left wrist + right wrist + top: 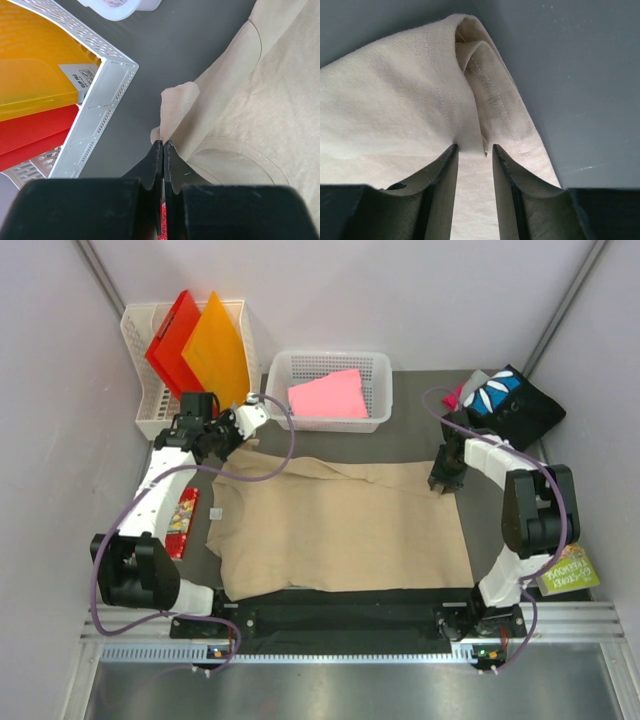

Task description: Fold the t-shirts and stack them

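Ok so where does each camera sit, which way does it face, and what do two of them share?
Top external: above and behind the arms, looking down on the table; both arms show, bases nearest, the tan t-shirt spread between them.
Left wrist: on the left arm, looking along the left gripper, shut on the shirt's edge, toward the folder basket.
Right wrist: on the right arm, looking past the parted right gripper at the shirt's hem.
Shared: all three see the tan t-shirt.
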